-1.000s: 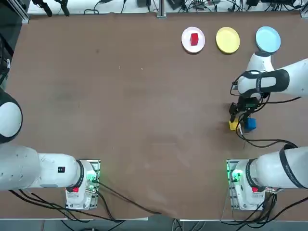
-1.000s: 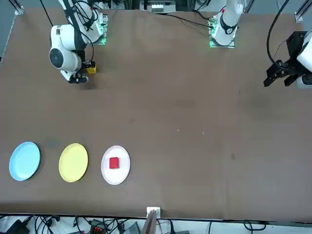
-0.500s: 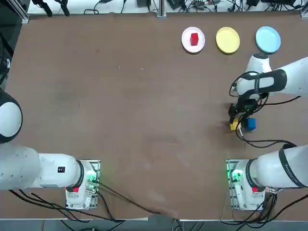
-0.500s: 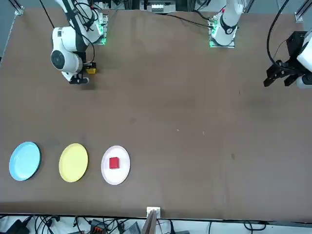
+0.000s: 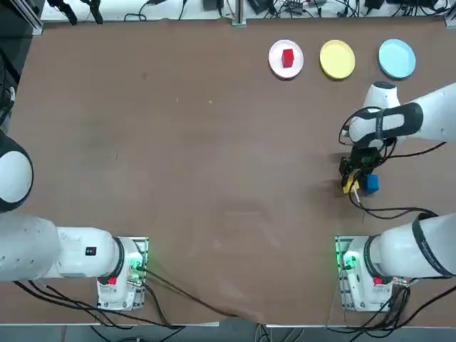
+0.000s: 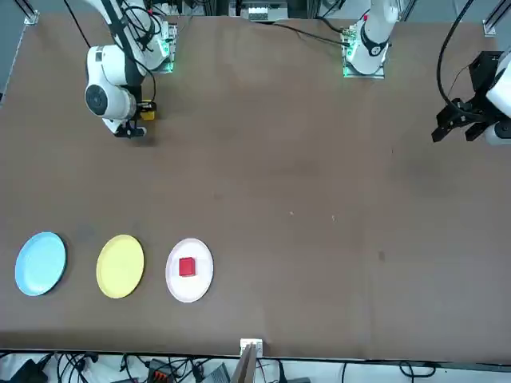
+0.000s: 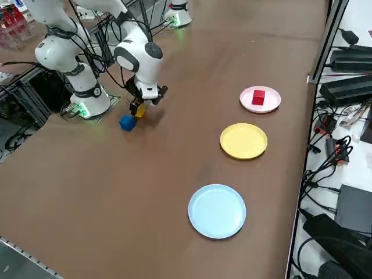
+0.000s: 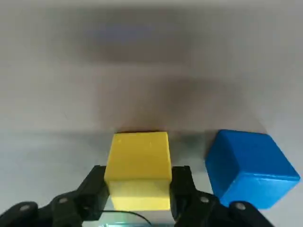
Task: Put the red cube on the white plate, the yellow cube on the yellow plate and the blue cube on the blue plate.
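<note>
The yellow cube is seen between the two fingers of the right gripper, which appear clamped on its opposite flat sides, low near the worktop. The cube is judged small, light and rigid, with flat parallel faces and sharp edges; a side-to-side pinch across the middle is judged the sound hold, and little squeeze should be needed. The faces look smooth, so some slip is possible if the hold is off-centre. No fragility is expected.

The blue cube is seen just beside the yellow one, apart from it by a narrow gap, on the outer side of the arm; it is judged likely to be nudged if the fingers swing sideways. In the top view the pair sits in front of the right arm's base, well apart from the plates.

The red cube is already lying on the white plate. The yellow plate and the blue plate are bare, lined up beside it along the far edge.

The worktop is a flat, plain brown sheet, matte, with faint scuffs. Cables and black boxes are seen beyond the far edge, off the work area.
</note>
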